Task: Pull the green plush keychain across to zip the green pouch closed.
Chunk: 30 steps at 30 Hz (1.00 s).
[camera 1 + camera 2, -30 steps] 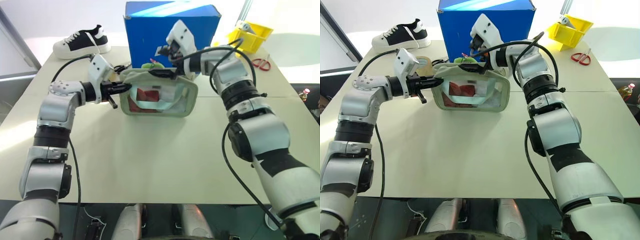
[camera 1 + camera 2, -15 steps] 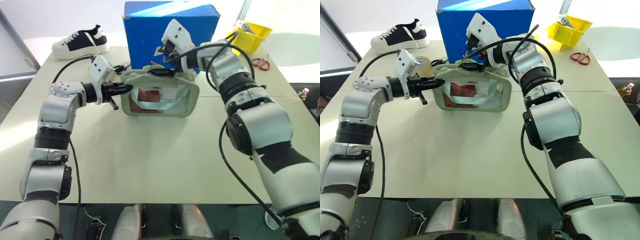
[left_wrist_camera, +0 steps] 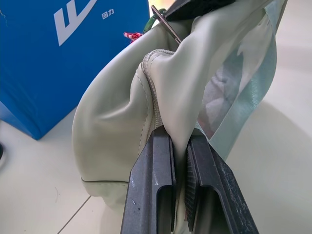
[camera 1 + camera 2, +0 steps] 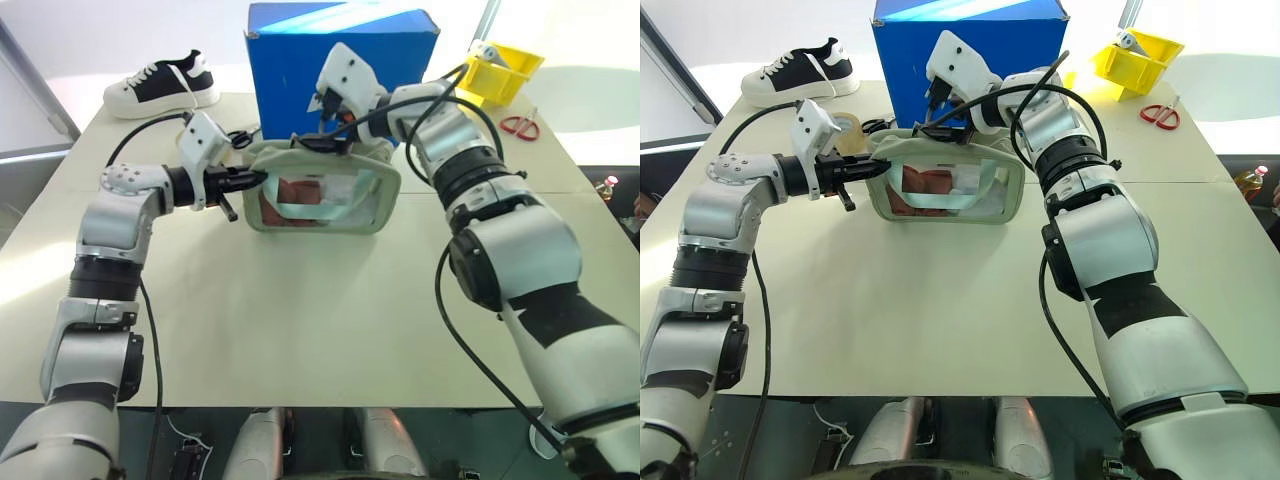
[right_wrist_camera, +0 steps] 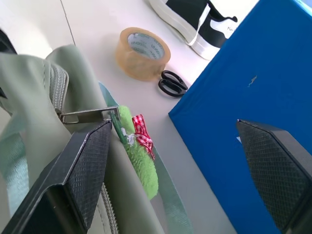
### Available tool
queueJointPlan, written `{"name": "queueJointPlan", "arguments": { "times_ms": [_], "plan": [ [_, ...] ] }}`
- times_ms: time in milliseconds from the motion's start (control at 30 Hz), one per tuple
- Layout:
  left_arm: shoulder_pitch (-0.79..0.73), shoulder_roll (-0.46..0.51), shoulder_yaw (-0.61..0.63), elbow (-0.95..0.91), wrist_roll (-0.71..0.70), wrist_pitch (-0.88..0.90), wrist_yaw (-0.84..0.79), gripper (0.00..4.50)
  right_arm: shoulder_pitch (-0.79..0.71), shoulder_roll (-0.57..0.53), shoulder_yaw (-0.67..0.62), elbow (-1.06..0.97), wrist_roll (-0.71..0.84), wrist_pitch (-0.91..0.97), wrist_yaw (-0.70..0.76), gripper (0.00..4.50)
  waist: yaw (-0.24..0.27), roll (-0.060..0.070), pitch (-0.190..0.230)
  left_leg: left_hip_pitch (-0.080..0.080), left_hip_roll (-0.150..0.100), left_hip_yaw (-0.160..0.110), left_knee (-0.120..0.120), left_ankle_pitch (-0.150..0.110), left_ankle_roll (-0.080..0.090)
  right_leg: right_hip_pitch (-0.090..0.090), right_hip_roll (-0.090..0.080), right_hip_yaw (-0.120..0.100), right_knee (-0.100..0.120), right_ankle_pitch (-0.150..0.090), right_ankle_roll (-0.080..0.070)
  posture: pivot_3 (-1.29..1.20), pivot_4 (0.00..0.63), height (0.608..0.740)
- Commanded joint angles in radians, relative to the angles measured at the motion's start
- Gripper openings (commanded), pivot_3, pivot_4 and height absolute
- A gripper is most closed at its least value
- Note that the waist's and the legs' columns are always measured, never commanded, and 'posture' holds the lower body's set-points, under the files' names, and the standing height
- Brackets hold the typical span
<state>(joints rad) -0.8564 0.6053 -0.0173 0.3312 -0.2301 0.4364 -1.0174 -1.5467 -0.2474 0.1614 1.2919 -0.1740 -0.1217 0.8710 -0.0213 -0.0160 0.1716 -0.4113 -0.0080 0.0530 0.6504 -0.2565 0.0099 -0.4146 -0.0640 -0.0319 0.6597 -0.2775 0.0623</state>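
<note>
The left gripper pinches the green pouch end to brace it, while the right gripper, fingers spread apart, straddles the green plush keychain atop it for pulling.

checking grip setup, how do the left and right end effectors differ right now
The left end effector is shut, pinching the green pouch at its end; the right end effector stands wide open, holding nothing, straddling the green plush keychain. Only the right one is at the pouch's top edge.
</note>
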Motion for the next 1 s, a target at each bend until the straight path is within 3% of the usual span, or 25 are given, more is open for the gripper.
{"name": "queueJointPlan", "arguments": {
  "times_ms": [33, 267, 700, 800, 900, 1000],
  "plan": [
    [-0.004, 0.001, 0.013, -0.044, -0.021, 0.004, -0.002, 0.00, -0.009, 0.001, 0.021, -0.023, -0.030, -0.092, 0.014, 4.22, 0.000, 0.000, 0.000, 0.000, 0.000, 0.000, 0.000, 0.000, 0.000, 0.000, 0.000, 0.000, 0.000, 0.000, 0.000, 0.00, 0.150, 0.740],
    [-0.004, 0.000, 0.015, -0.050, -0.021, 0.011, 0.000, 0.00, 0.011, 0.011, 0.091, -0.043, -0.118, -0.324, -0.045, 4.22, 0.000, 0.000, 0.000, 0.000, 0.000, 0.000, 0.000, 0.001, -0.001, 0.000, 0.000, 0.000, 0.000, 0.000, 0.000, 0.00, 0.150, 0.740],
    [-0.009, -0.005, 0.020, -0.050, -0.025, 0.015, 0.010, 0.00, -0.018, -0.006, 0.274, -0.039, -0.368, -0.603, -0.393, 4.22, -0.001, 0.000, 0.000, 0.000, 0.000, 0.000, 0.000, 0.003, -0.005, 0.000, 0.000, 0.000, 0.000, 0.000, 0.000, 0.00, 0.150, 0.740],
    [-0.010, -0.006, 0.020, -0.047, -0.025, 0.014, 0.013, 0.00, -0.019, -0.030, 0.326, -0.044, -0.437, -0.712, -0.487, 4.22, 0.000, 0.000, 0.000, 0.000, 0.000, 0.000, 0.000, 0.003, -0.005, 0.000, 0.001, 0.000, 0.000, 0.000, 0.000, 0.00, 0.150, 0.740],
    [-0.016, -0.008, 0.020, -0.035, -0.023, 0.010, 0.016, 0.00, -0.041, -0.071, 0.453, -0.066, -0.618, -0.812, -0.724, 4.22, 0.000, 0.000, 0.000, 0.000, 0.000, 0.000, 0.001, 0.003, -0.005, 0.000, 0.001, 0.000, 0.001, 0.000, 0.000, 0.00, 0.150, 0.740],
    [-0.025, -0.010, 0.020, -0.025, -0.023, 0.010, 0.017, 0.00, -0.055, -0.070, 0.494, -0.046, -0.667, -0.832, -0.801, 3.50, 0.000, 0.000, 0.000, 0.000, 0.000, 0.000, 0.000, 0.004, -0.006, -0.001, 0.001, 0.000, 0.001, 0.000, 0.000, 0.00, 0.150, 0.740]
  ]
}}
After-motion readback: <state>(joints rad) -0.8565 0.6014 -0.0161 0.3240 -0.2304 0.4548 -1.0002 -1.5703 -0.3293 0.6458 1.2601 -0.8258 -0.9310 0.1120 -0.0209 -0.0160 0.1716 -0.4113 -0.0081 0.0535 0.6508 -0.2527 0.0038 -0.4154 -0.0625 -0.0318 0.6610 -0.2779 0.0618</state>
